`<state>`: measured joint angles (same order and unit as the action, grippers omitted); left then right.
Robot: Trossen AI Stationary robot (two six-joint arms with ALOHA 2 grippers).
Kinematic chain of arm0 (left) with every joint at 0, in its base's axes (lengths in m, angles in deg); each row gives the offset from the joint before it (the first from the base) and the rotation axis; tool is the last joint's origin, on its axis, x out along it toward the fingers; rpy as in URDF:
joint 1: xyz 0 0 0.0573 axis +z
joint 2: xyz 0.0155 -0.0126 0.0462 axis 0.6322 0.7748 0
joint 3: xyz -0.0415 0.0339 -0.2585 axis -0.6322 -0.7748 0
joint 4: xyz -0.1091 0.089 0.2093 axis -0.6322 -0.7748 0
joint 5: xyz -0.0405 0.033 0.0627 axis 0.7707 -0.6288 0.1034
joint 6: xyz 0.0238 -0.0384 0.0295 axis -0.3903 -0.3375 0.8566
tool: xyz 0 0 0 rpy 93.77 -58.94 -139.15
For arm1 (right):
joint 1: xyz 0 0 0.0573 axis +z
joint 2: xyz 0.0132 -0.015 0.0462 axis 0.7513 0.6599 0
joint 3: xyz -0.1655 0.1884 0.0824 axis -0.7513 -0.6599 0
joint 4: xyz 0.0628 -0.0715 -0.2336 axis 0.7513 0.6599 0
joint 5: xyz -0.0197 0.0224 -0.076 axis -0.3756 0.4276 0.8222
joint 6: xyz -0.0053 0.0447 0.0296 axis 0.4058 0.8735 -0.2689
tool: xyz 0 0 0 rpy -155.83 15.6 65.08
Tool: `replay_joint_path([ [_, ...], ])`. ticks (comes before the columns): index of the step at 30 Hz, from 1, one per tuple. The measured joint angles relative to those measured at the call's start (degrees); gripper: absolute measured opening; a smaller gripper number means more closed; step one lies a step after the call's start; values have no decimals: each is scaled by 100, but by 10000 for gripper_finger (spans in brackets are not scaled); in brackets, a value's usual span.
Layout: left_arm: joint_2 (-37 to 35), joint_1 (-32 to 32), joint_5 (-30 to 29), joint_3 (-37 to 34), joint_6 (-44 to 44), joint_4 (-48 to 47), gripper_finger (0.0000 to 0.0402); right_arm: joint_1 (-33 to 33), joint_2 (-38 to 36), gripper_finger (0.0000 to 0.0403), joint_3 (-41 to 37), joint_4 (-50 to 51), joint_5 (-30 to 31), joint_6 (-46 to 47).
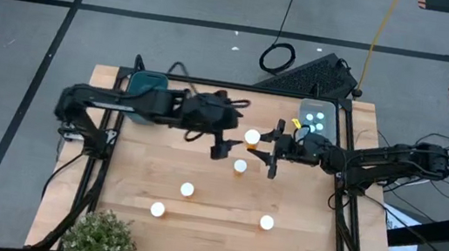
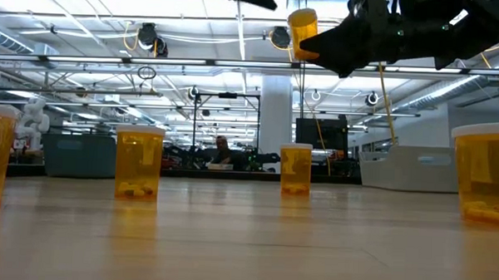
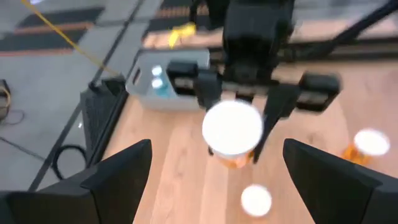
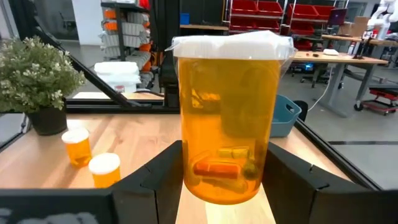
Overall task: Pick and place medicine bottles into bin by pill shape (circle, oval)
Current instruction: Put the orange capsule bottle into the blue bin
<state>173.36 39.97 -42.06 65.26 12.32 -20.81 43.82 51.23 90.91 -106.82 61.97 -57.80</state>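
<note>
The right gripper (image 1: 259,141) is clamped on an orange bottle (image 1: 252,137) high above the wooden table (image 1: 218,230), and the left gripper (image 1: 219,149) is moving in toward it with fingers apart.

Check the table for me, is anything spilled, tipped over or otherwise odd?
Nothing stands out. The orange bottles on the table stand upright with caps on, and the right gripper holds one bottle upright above it, facing the open left gripper.
</note>
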Motion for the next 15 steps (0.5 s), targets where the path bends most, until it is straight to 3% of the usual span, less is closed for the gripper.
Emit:
replay_joint_path([
  [7,873,154,703,929,293,-464,367,0,2,180,0,130,7,-80],
  [15,1347,201,1076,1257,478,-726,367,-4,2,180,0,227,26,-149],
])
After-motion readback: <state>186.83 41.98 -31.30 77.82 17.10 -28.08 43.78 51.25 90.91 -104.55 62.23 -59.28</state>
